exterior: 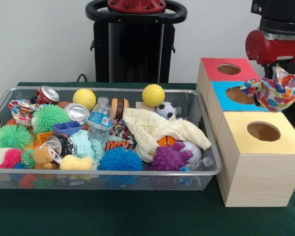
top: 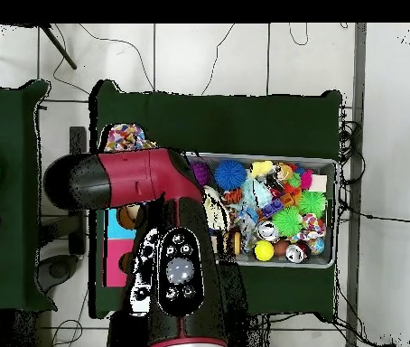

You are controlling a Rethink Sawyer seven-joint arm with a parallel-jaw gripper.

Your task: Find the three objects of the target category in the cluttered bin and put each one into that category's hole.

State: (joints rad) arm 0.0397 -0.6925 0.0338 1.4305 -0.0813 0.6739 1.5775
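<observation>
A crumpled multicoloured patterned sheet of paper hangs above the blue box (exterior: 232, 96); the fingers' state cannot be told.

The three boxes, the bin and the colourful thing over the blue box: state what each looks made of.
Boxes: pale wood, going by the grain on the sides, with matte coloured tops.
Bin: silver metal mesh; the wire weave is see-through.
Colourful thing: probably thin printed paper, since it holds stiff, sharp creases.
</observation>
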